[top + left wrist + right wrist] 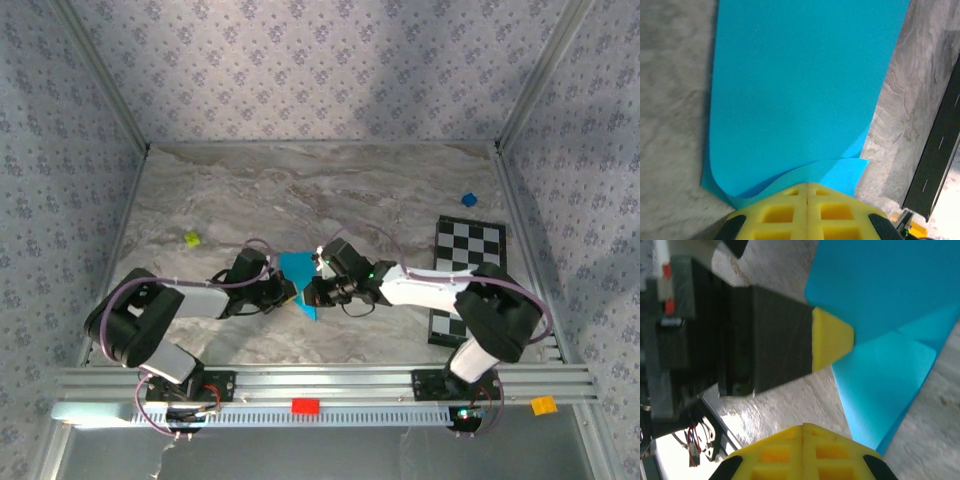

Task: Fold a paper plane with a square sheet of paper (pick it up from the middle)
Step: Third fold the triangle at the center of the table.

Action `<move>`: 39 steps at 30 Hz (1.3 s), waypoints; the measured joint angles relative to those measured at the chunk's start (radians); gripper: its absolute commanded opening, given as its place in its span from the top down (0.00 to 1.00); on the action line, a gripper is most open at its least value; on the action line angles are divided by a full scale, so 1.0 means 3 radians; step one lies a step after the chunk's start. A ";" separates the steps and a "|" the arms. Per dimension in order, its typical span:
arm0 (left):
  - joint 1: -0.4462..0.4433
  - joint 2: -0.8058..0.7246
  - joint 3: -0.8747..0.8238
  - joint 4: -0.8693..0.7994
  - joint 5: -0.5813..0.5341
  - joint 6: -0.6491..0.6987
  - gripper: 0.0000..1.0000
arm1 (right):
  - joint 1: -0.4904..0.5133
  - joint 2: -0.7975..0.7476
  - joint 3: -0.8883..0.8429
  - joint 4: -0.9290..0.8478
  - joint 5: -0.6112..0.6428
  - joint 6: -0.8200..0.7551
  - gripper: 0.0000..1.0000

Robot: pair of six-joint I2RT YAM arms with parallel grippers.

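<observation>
– While both arms meet over the marble table (400, 190), where does the square sheet of paper (297, 270) sit?
– Between the two grippers, near the front centre of the table. From above it reads as a small bright cyan patch with a pointed lower corner.
– Condition of the sheet?
– Plain, unmarked, bright cyan-blue. The left wrist view shows it doubled over into two layers. The upper layer bows in a soft curve rather than a pressed crease. A paler lower flap sticks out to the right beneath it. The right wrist view shows two layers again: the upper one is in shade, and the lighter lower one narrows to a point over the marble.
– Left gripper (807, 186)?
– Its yellow fingers are pressed together with no gap, nipping the sheet at the edge where the layers meet.
– Right gripper (802, 427)?
– Its fingers are closed flush, with nothing visible between them. The sheet's lower corner lies just beside its tips, but contact cannot be told. The left gripper's yellow fingertip (832, 337) faces it, on the sheet's edge.
– Other items?
– A checkered board (468, 250) lies at the right, well apart from the sheet.
</observation>
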 measured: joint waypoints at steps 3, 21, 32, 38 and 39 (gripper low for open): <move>-0.0060 -0.0109 -0.0041 -0.0081 -0.0149 -0.0060 1.00 | 0.0000 0.0187 0.0108 0.0003 -0.0024 0.0014 0.95; -0.0093 -0.0252 -0.0047 -0.0282 -0.0300 -0.0069 0.99 | -0.0042 0.0559 0.0184 -0.0097 -0.0033 0.0061 0.98; -0.0093 -0.0627 0.0066 -0.0680 -0.0285 0.0216 0.92 | -0.0069 0.0567 0.0153 -0.0108 -0.0018 0.0062 0.98; -0.0093 -0.0543 0.0122 -0.0713 -0.0135 0.0351 0.97 | -0.0069 0.0567 0.0153 -0.0108 -0.0018 0.0062 0.98; -0.0093 -0.0478 0.0136 -0.0716 -0.0123 0.0365 0.98 | -0.0069 0.0567 0.0153 -0.0108 -0.0018 0.0062 0.98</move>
